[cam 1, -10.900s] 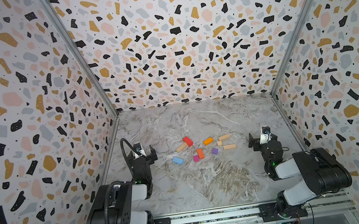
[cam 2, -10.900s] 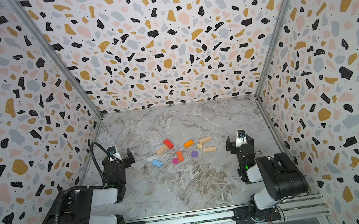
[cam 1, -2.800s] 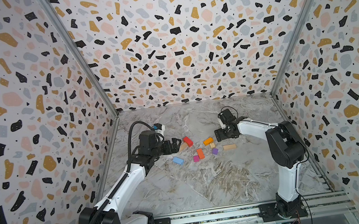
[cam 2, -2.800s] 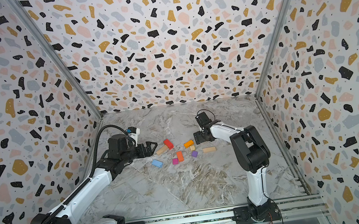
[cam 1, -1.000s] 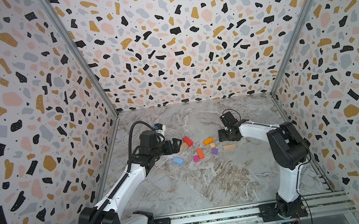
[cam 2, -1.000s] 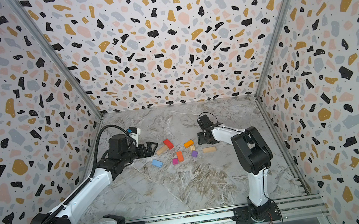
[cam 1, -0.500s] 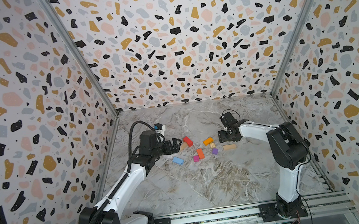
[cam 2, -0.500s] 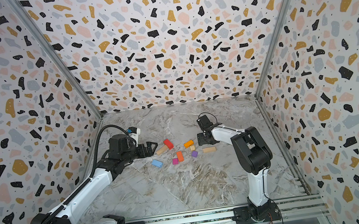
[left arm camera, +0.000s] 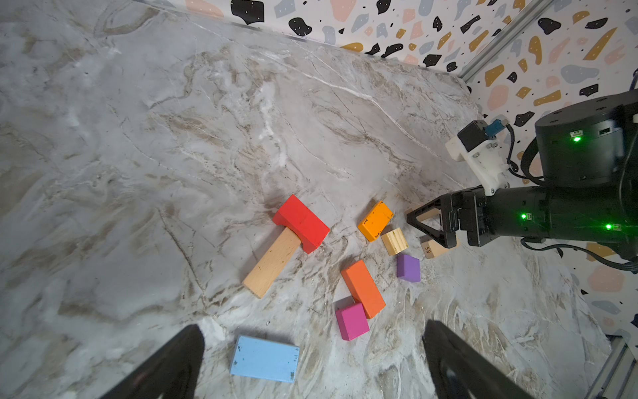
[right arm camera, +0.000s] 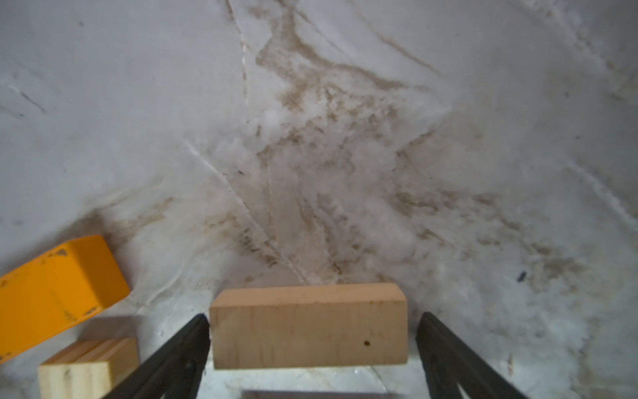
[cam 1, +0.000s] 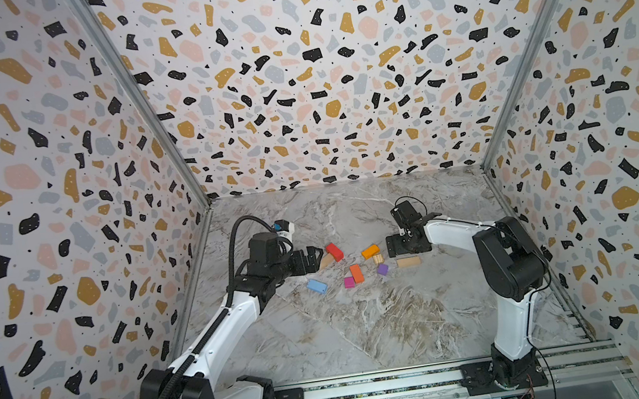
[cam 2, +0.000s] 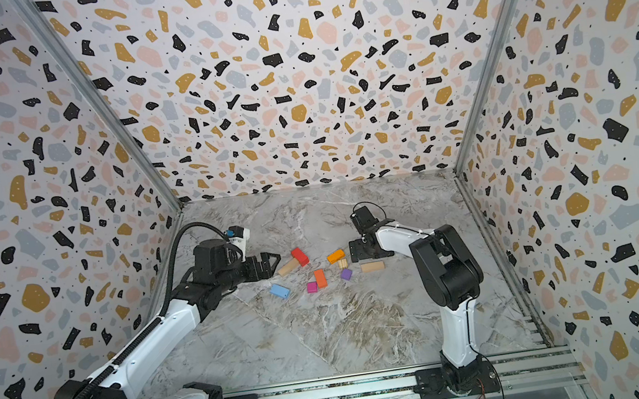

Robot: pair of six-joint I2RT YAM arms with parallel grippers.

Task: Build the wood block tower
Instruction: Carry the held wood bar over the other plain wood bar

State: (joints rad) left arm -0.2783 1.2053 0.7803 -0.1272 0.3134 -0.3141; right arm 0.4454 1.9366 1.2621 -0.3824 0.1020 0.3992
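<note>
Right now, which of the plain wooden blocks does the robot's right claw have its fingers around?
The tan bar, crosswise between the right gripper's open jaws. The small tan cube sits outside them, beside the orange block.

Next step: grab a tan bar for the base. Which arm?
Right, most likely. The right gripper stands open around a tan bar, one jaw on each side. The left gripper is open too, with no tan bar between its jaws.

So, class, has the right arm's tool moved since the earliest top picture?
Yes. The right tool has moved left: it began well right of the tan bar and now sits just beyond it, by the yellow-orange block.
</note>
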